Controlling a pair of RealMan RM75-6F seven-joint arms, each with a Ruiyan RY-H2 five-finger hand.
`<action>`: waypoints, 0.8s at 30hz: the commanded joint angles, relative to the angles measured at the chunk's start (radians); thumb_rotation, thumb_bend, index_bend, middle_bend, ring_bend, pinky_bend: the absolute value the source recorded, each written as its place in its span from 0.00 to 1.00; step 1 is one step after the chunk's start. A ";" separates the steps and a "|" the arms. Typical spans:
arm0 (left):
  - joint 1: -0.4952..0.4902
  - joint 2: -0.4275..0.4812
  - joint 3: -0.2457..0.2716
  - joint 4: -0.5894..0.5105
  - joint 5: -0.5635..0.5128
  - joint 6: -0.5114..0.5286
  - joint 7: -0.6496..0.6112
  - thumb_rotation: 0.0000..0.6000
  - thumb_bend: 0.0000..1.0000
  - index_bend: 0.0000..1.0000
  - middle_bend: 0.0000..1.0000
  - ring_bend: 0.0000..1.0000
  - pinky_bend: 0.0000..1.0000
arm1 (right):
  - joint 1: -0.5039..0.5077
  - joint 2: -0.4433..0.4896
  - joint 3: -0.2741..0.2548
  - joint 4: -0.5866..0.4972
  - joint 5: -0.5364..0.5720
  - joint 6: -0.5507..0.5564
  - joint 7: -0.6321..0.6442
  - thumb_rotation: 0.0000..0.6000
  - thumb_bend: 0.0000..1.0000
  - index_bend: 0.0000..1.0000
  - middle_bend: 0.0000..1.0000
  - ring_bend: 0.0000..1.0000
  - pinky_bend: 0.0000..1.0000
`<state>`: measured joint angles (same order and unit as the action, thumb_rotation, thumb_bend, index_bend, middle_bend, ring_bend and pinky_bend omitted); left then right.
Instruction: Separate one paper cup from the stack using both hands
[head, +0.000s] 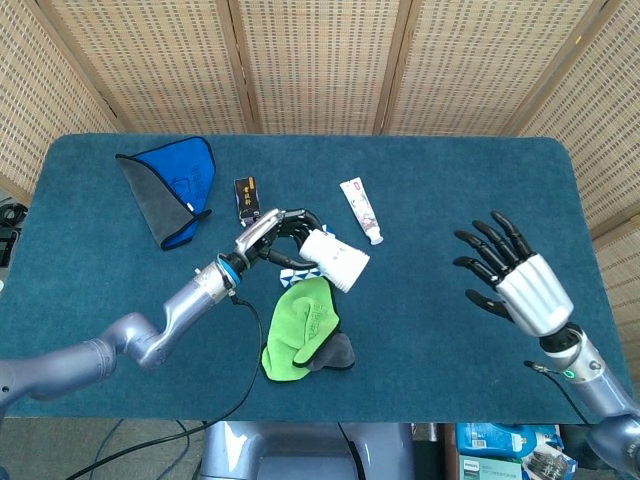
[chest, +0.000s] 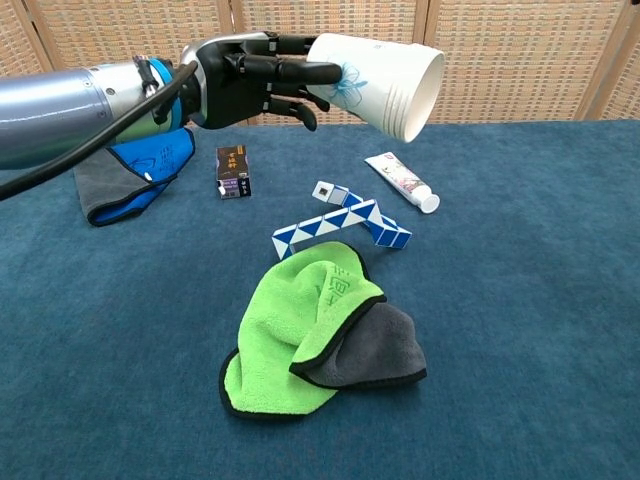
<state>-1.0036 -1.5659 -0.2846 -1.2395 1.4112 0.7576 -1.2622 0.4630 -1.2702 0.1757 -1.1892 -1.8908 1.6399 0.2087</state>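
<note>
Toothpaste tube (head: 361, 211) right of small box (head: 247, 199) — green cloth (head: 304, 331) nearer.

Matt blue fabric covers the tabletop (chest: 530, 330), a short flat nap all over. The paper cup stack (chest: 385, 70) looks smooth and slightly satiny, white paper with a faint blue print and ribbed rims at the mouth. The left hand (chest: 245, 75) gripping it is dull black plastic, its forearm brushed silvery metal with a soft sheen. The right hand (head: 515, 275) shows black fingers and a glossy white shell. The green cloth (chest: 300, 330) is fluffy microfibre, grey on its underside; the blue cloth (chest: 135, 165) looks the same. Glossy plastic on the folding puzzle (chest: 345, 222). The toothpaste tube (chest: 402, 182) is smooth. Behind, woven cane panels (chest: 330, 40) in pale wooden frames.
</note>
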 joint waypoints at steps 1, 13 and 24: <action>-0.004 -0.010 -0.004 0.003 -0.011 -0.004 0.008 1.00 0.22 0.56 0.54 0.50 0.53 | 0.047 -0.019 0.006 -0.018 -0.024 -0.026 -0.025 1.00 0.22 0.43 0.31 0.18 0.09; -0.028 -0.046 -0.025 0.019 -0.037 -0.023 0.021 1.00 0.22 0.56 0.54 0.50 0.53 | 0.146 -0.026 0.003 -0.100 -0.054 -0.089 -0.092 1.00 0.27 0.47 0.32 0.19 0.12; -0.029 -0.056 -0.027 0.010 -0.048 -0.027 0.043 1.00 0.22 0.56 0.54 0.50 0.53 | 0.219 -0.079 -0.004 -0.123 -0.038 -0.167 -0.145 1.00 0.28 0.48 0.33 0.19 0.13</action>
<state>-1.0328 -1.6217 -0.3108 -1.2287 1.3639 0.7304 -1.2195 0.6774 -1.3442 0.1727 -1.3135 -1.9332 1.4782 0.0682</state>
